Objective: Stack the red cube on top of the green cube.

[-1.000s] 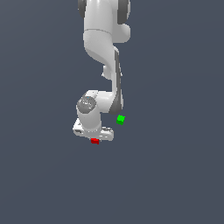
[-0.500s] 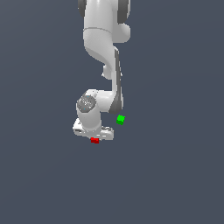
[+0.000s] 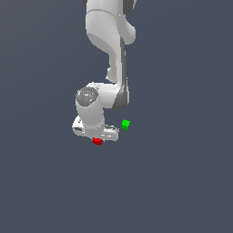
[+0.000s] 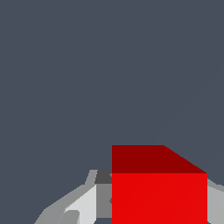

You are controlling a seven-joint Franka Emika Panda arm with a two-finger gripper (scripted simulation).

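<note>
The red cube (image 3: 97, 141) sits between the fingers of my white gripper (image 3: 96, 138), just below the hand. In the wrist view the red cube (image 4: 158, 192) fills the gap between the grey fingers (image 4: 103, 197), which press on its sides. The gripper is shut on it. The green cube (image 3: 125, 124) lies on the grey floor a short way toward the exterior view's right of the gripper and apart from it. The green cube is out of the wrist view.
The white arm (image 3: 109, 41) rises from the hand to the upper edge of the exterior view. The plain dark grey floor (image 3: 182, 182) spreads all around.
The hand and the red cube have shifted slightly upward in the exterior view. The green cube has not moved.
</note>
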